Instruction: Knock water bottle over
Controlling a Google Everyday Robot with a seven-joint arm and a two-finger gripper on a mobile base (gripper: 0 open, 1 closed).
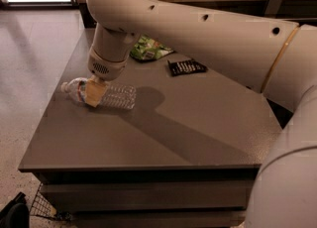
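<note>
The water bottle [119, 97] lies flat on the surface [198, 123]. The gripper [94, 93] sits at the bottle's label band, between cap and body, across its long axis; the jaws' state cannot be told.

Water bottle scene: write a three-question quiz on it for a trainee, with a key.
1. True or false: the water bottle stands upright on the table.
2. Pick one. The hand is:
A) down at the bottle, near the table's left edge
B) raised high over the table's middle
C) past the table's right edge
3. Fill in: the bottle's cap points toward the ___ side of the picture.

Key: 1 false, it lies on its side; 2 A; 3 left.
</note>
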